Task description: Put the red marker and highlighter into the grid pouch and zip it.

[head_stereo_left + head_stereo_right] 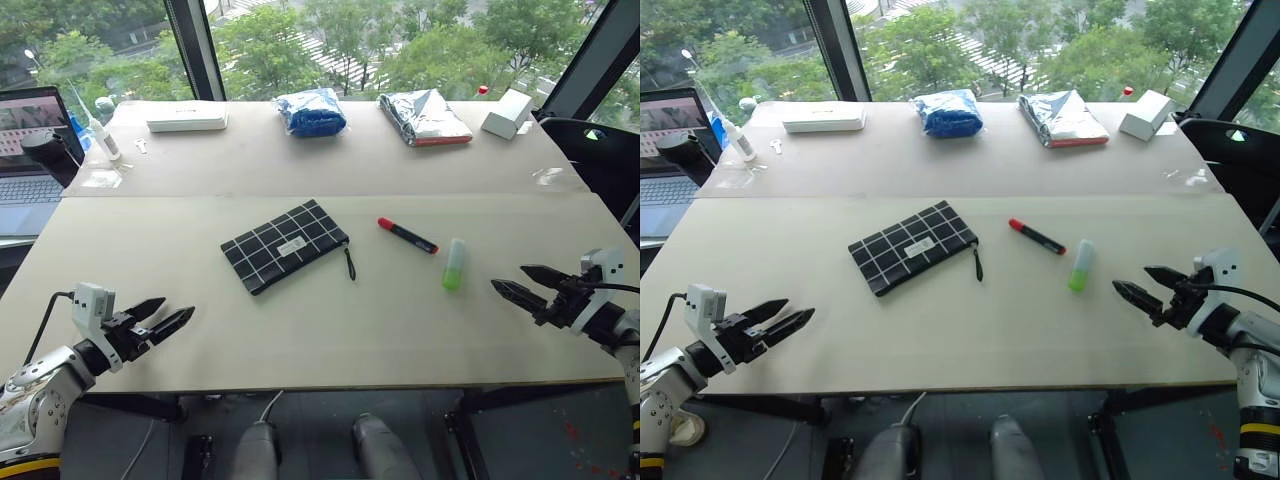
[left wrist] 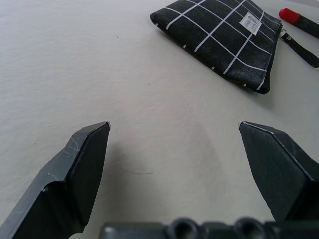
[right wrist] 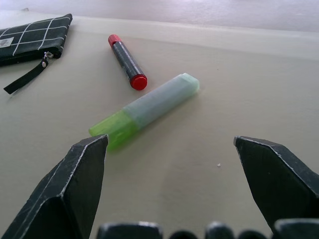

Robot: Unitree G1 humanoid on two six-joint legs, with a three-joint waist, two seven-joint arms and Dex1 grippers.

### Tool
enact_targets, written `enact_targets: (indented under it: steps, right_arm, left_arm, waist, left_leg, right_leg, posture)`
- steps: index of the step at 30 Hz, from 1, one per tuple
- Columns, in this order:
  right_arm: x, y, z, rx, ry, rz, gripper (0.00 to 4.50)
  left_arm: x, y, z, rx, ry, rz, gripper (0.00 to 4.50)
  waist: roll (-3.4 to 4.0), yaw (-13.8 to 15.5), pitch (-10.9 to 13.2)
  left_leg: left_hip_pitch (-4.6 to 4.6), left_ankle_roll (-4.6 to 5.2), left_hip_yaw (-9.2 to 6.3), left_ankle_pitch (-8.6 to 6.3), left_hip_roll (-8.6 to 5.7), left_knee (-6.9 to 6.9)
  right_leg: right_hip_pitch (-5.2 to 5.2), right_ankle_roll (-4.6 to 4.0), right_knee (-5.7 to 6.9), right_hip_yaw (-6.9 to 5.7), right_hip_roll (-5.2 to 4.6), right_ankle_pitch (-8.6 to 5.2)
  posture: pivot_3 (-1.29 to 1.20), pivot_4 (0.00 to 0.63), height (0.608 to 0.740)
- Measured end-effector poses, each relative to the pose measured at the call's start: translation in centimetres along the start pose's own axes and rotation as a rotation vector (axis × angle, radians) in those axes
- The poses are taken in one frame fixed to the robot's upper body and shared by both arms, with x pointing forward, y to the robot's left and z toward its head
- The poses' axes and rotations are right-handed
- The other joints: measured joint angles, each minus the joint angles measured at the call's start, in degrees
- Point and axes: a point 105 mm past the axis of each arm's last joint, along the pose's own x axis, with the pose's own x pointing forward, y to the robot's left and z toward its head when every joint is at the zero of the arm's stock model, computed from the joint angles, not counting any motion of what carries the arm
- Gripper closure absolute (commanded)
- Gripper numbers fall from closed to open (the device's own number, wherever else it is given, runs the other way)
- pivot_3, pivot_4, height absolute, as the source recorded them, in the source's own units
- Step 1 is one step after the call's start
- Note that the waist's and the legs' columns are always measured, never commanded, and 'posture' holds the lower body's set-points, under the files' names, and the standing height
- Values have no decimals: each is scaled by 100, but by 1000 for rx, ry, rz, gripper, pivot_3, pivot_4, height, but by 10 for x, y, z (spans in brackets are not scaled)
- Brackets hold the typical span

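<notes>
**Grid pouch, marker and highlighter lie apart on the table; both claws spread and empty**

Grid pouch (image 1: 285, 245) lies flat near the middle of the pale table (image 1: 330, 340), turned at an angle, its white label facing up and its black pull cord (image 1: 350, 263) trailing off the corner nearest the pens. The red marker (image 1: 407, 235) lies on the table to the right of the pouch, apart from it, with its red cap end pointing toward the pouch. The highlighter (image 1: 454, 264) lies just right of the marker and a little nearer the robot, close to the marker but not touching it.

The left gripper (image 1: 165, 318) hovers over the near left part of the table, well apart from the pouch, with its two black fingers spread and nothing between them. The right gripper (image 1: 525, 280) hangs near the right edge, pointing toward the highlighter, its fingers likewise spread wide and empty.

Along the far side sit a white box (image 1: 187, 122), a blue bundle (image 1: 311, 110) and a silver packet (image 1: 424, 116).
</notes>
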Motion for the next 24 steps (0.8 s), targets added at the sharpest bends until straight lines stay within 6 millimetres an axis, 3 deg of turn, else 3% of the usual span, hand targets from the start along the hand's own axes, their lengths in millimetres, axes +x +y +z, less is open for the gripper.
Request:
enact_targets:
  steps: [8, 13, 17, 22, 24]
  right_arm:
    - [6, 7, -5, 4, 20, 9, 34]
    - [8, 5, -1, 14, 6, -4, 1321]
    - [13, 9, 4, 25, -19, 12, 2795]
    - [25, 27, 23, 11, -71, 92, 4486]
    - [34, 42, 35, 2, -109, 155, 4486]
  left_arm:
    - [2, 1, -1, -9, -7, -27, 0]
    - [5, 0, -6, 72, 15, -96, 0]
    - [11, 5, -5, 315, 38, -119, 0]
    - [25, -6, 6, 535, 26, -200, 0]
    - [30, -11, 9, 590, 28, -232, 0]
  waist:
    - [-1, 1, -1]
    - [-2, 3, -1]
    - [-3, 15, -1]
    - [-3, 12, -1]
    - [-2, 2, -1]
  left_leg:
    - [0, 0, -1, 0, 0, 0]
    - [0, 0, -1, 0, -1, 0]
    - [0, -1, -1, 1, -1, 0]
    - [-2, -1, -2, 1, 0, 0]
    - [-2, -1, -2, 1, 0, 0]
  right_leg:
    - [0, -1, 0, -1, 0, 0]
    - [0, -4, 1, -2, 0, 3]
    - [2, -14, 0, -2, 0, 8]
    - [1, -19, 2, -2, 0, 12]
    - [0, -19, 3, -3, 1, 12]
  posture:
    - [0, 150, 740]
    - [0, 150, 740]
    - [0, 150, 740]
    - [0, 150, 740]
    - [0, 150, 740]
